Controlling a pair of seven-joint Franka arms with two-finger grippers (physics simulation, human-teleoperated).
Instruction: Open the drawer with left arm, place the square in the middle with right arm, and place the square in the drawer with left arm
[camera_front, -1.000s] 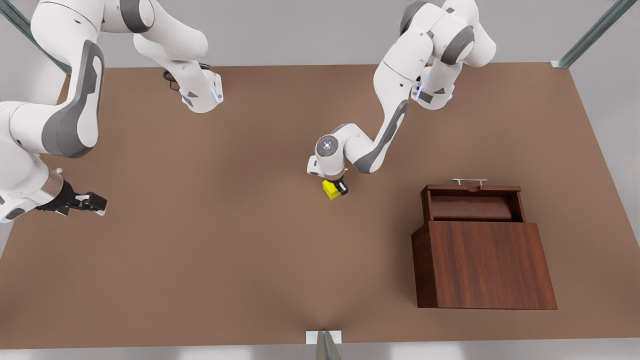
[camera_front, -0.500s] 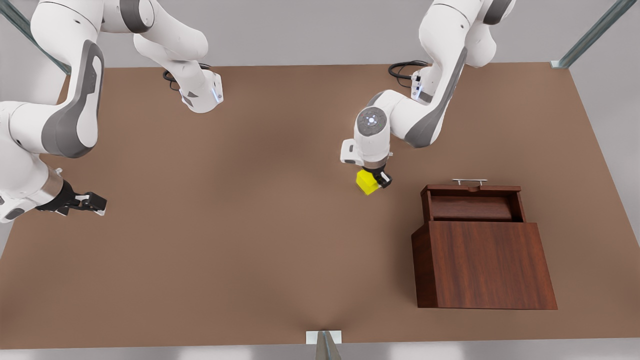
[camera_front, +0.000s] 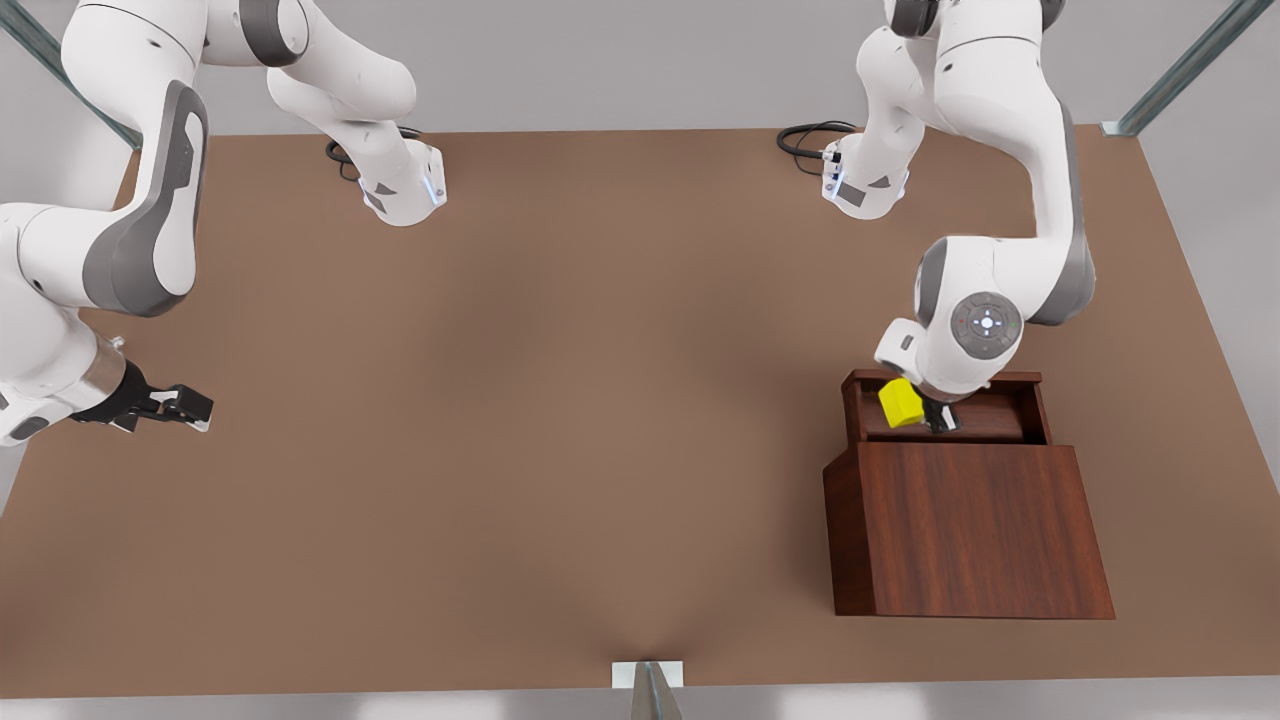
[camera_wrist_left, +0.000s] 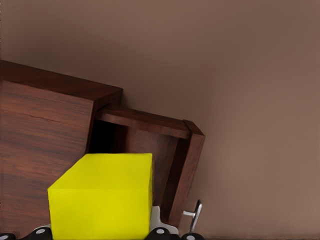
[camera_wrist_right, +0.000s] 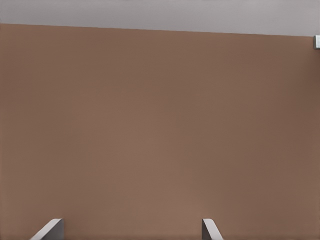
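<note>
Up over the pulled-out drawer (camera_front: 945, 405), the left gripper (camera_front: 925, 412) has its fingers clamped on the square (camera_front: 901, 402), a bright yellow cube held above the drawer's cavity toward the front view's left end of it. The left wrist view brings the square (camera_wrist_left: 102, 197) in close, with dark finger pads (camera_wrist_left: 161, 232) pressed beside its lower edge, and past it the drawer's (camera_wrist_left: 150, 135) side wall and front panel stand out from the wooden box (camera_wrist_left: 45, 135). That view also picks up the slim silver handle (camera_wrist_left: 196, 215) on the drawer front, which in the front view sits hidden behind the left arm's wrist.

Over at the front view's left edge, the right gripper (camera_front: 190, 408) waits low above the table (camera_front: 500, 450), well apart from the box (camera_front: 975, 530). Its fingers are spread and hold nothing; the right wrist view shows two pale fingertips (camera_wrist_right: 50, 230) set wide apart over bare brown tabletop (camera_wrist_right: 160, 125).

No brand, label or readable writing appears on the box, the square or the arms. The front view takes in both arm bases and the box's broad top panel; whether the square touches the drawer floor cannot be told
</note>
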